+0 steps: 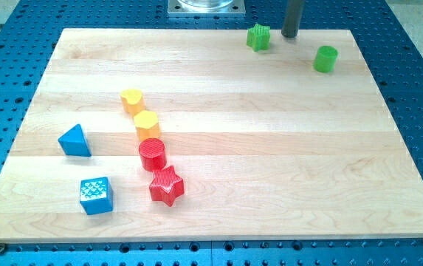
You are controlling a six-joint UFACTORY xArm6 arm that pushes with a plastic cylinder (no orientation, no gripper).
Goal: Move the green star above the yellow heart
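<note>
Far left on the wooden board we see a blue triangle, with a blue cube below it near the bottom edge. Next comes a tight column: yellow heart on top, yellow hexagon just below it, then red cylinder and red star, each touching or nearly touching its neighbour. Wide bare wood stretches from there rightward. The green star sits up at the board's top edge, well apart from the heart. Our tip is just right of that star, close, contact unclear. No pincer on this rod, so nothing grips anything. A green cylinder stands further right, near the top right corner.
</note>
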